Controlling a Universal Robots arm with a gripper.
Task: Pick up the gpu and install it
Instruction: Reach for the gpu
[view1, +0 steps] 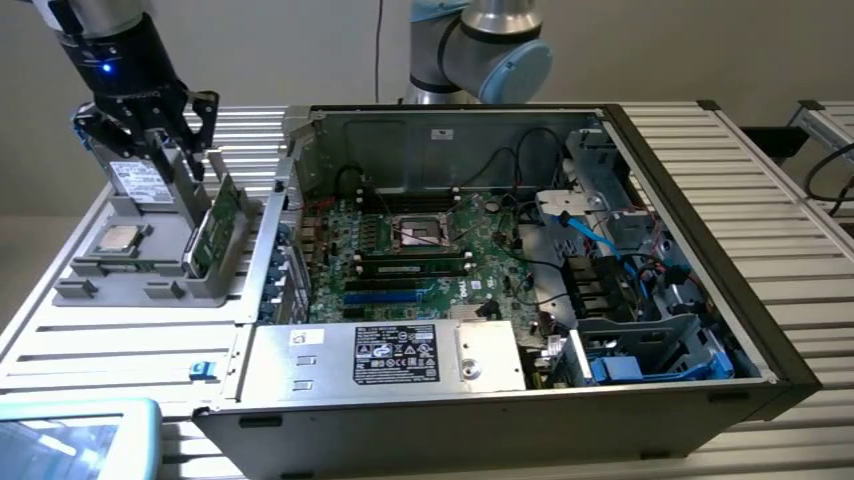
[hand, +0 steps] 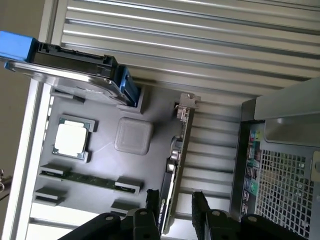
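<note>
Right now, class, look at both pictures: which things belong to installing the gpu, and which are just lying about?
Job: gpu, upright in the gray holder; jaws, open on either side of it; open case with motherboard.
Lying about: processor, memory stick, drive with blue clips, all in the holder.

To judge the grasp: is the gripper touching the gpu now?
Cannot tell. In the wrist view the open gripper straddles the gpu: one finger stands clear, the other overlaps the card's edge.
</note>
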